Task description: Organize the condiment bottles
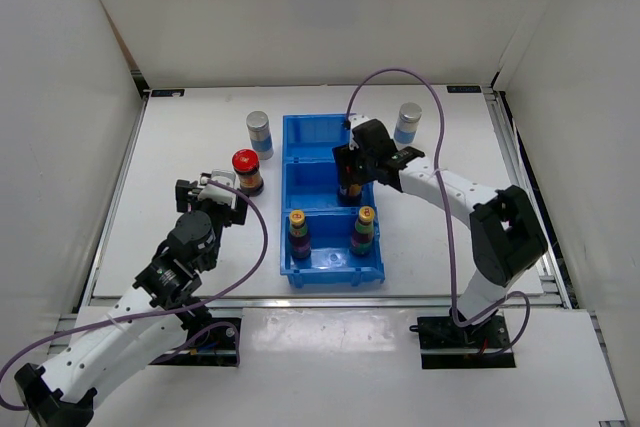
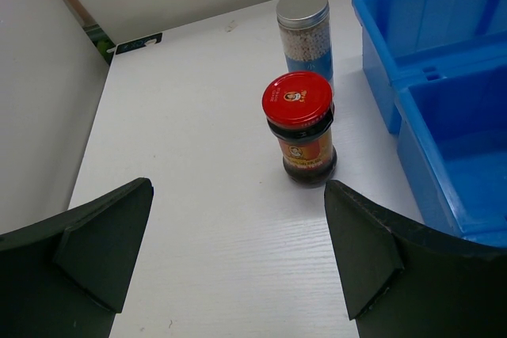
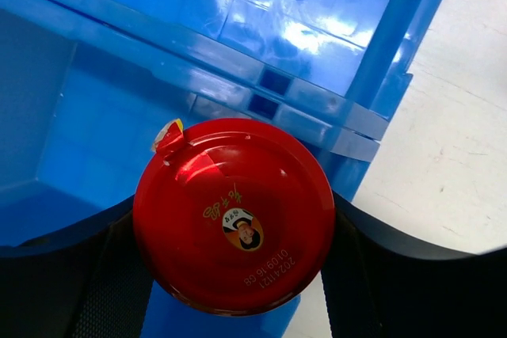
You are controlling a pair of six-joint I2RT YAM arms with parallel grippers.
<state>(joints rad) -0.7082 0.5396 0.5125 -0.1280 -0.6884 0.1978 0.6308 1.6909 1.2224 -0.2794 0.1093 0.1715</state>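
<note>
Nearest the arm bases, the front compartment of the blue bin (image 1: 287, 197) holds two slim yellow-capped bottles (image 1: 298, 232), upright and side by side, so that pair looks sorted. Left of the bin, the left fingers (image 2: 95, 251) are spread wide with nothing between them. They are aimed at a red-lidded jar (image 2: 299, 128) standing upright on the bench (image 1: 190, 127) near the bin's outer wall. Level with it, the right fingers (image 3: 396, 275) pinch a second jar (image 3: 234, 215) by its sides under the red lid, at the right edge of the middle compartment, close to the divider. I cannot tell whether its base touches the bin floor. The step in hand seems to be putting the jars into that middle compartment. Next, the right arm likely needs to set its jar down upright, clear of wall and divider, then let go. The left must close on its jar without nudging the silver-capped shaker (image 2: 304, 33) just behind it. The other shaker (image 1: 408, 122) stands on the bench by the bin's far right corner. The bench is white, smooth and matte; plain white walls (image 1: 300, 7) close it in.
</note>
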